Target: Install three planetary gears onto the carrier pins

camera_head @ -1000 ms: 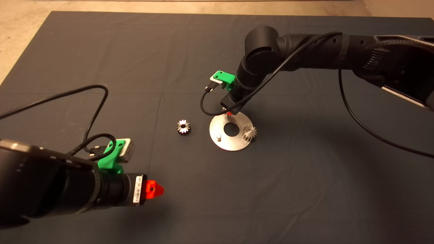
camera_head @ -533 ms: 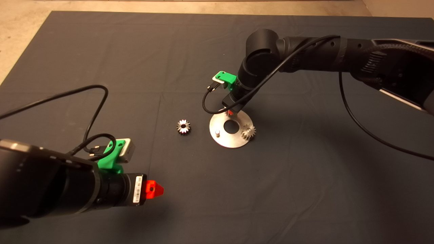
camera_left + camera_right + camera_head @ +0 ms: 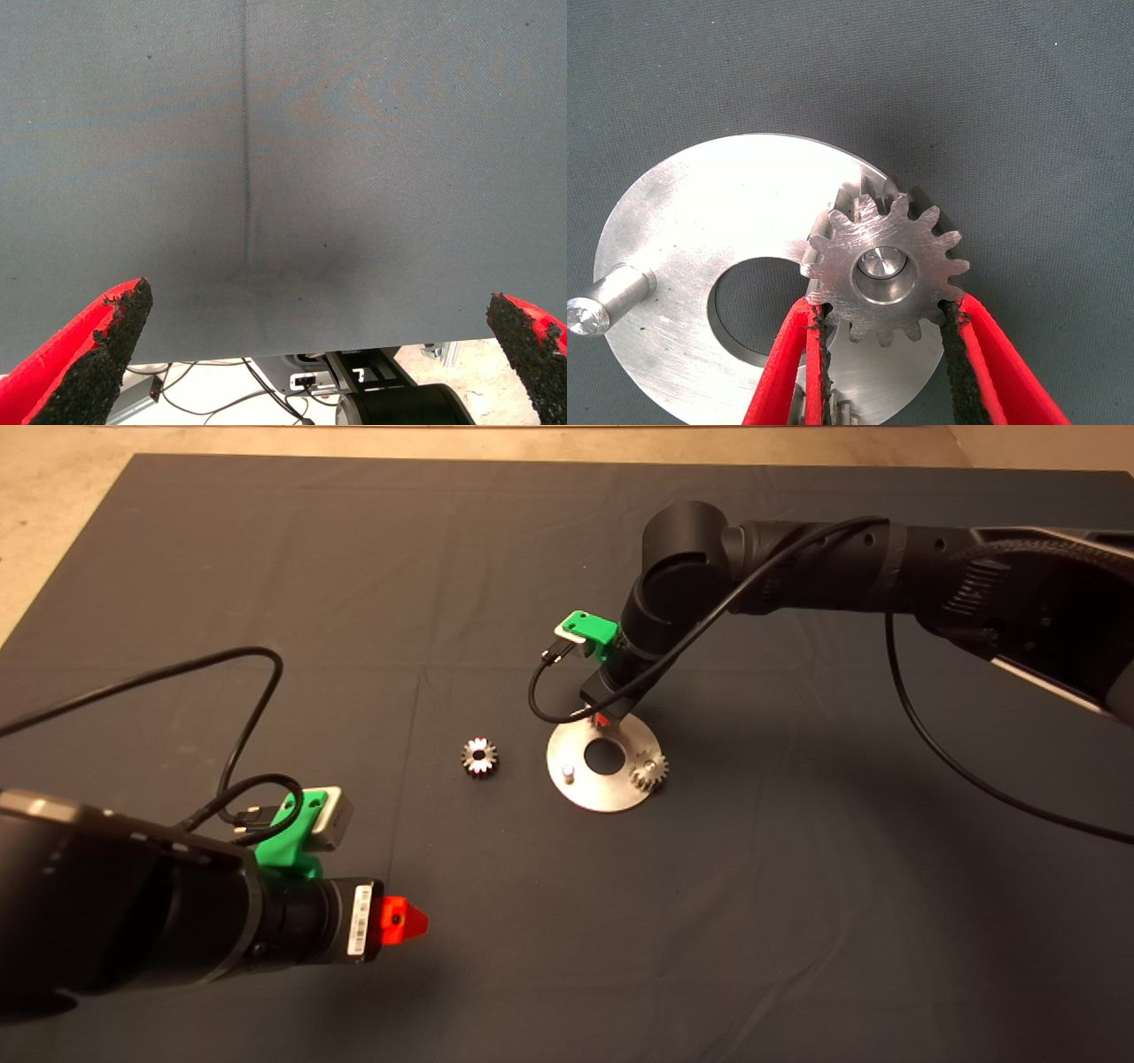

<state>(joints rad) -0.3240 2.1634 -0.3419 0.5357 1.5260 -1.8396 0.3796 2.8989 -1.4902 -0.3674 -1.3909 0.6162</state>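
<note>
Bare mat all around disc; loose gear just beside it.

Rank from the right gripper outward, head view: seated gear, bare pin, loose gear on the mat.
From the right gripper at the silver disc's far edge:
1. Small dark-steel gear seated on a pin, disc's right.
2. Bare silver pin, disc's left; close to 1.
3. Loose dark-steel gear, mat left of disc.

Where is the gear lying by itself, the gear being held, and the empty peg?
lone gear (image 3: pixel 479 756), head view, its toothed top face.
held gear (image 3: pixel 884 271), right wrist view, flat face beside its bore.
empty peg (image 3: pixel 607 299), right wrist view, its side.
</note>
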